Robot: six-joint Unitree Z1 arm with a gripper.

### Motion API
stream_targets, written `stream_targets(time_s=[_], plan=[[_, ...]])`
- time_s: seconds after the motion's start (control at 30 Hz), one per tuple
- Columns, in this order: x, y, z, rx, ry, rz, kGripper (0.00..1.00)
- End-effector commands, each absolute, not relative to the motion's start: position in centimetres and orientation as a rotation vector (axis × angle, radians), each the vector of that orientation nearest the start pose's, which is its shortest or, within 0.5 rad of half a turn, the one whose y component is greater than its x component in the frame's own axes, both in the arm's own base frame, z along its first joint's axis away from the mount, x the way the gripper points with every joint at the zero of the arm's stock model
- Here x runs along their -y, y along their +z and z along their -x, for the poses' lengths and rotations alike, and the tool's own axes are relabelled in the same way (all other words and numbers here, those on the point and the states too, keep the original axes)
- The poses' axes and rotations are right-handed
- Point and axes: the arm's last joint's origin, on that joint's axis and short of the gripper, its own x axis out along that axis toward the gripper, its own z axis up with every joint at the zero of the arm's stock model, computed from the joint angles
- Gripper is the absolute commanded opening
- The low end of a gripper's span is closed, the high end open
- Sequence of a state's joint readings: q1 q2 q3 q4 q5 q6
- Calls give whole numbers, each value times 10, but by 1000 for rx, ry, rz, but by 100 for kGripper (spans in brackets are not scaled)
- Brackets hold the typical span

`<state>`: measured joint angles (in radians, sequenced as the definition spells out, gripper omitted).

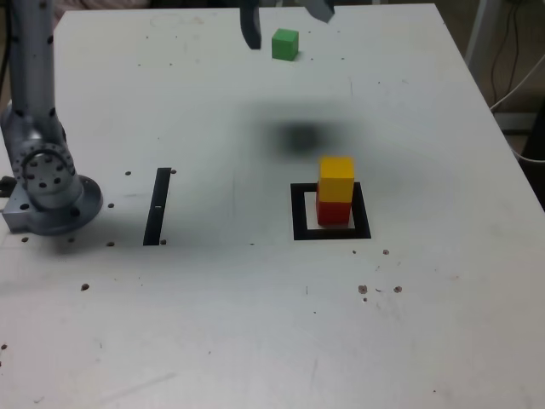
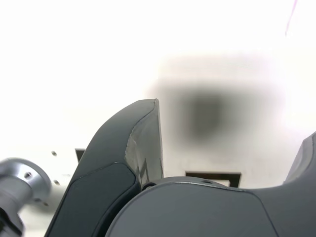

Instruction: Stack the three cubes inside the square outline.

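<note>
Stacking stands two high: yellow cube (image 1: 336, 178) on red cube (image 1: 334, 211) inside the square outline (image 1: 298, 213). Green cube (image 1: 285, 44) waits near the bench's far edge, below and beyond the gripper's (image 1: 286, 19) released jaws; next, move over it, descend and close.

Green cube (image 1: 285, 44): plain matte green, well away from the pincer (image 1: 285, 17). Pincer: dark grey-black, unmarked. Yellow cube (image 1: 336, 178): solid yellow, well away from the pincer, on the red cube (image 1: 333, 212), solid red. Square outline (image 1: 331, 211) around them: thick black frame, white centre. Strip (image 1: 157, 205): black. Surface (image 1: 255, 324): white, dotted with small dark specks. Arm base (image 1: 43, 175): silver-grey metal.
</note>
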<state>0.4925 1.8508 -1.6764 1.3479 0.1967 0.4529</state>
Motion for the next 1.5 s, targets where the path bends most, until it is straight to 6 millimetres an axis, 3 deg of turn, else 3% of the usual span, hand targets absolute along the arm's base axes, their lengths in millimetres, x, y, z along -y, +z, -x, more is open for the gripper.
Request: stream_targets(time_s=[0.0, 0.2, 0.4, 0.67, 0.83, 1.03, 1.47], plan=[[-182, 341, -283, -1612, 200, -137, 100], [-228, 345, -286, -1623, 165, -195, 100], [-277, 327, -297, -1711, 65, -198, 100], [-321, 320, -297, -1724, 87, -234, 100], [-340, 312, -296, -1739, 91, -249, 100], [-354, 278, -300, -1798, 24, -214, 100], [-369, 237, -316, -1827, -15, -203, 99]])
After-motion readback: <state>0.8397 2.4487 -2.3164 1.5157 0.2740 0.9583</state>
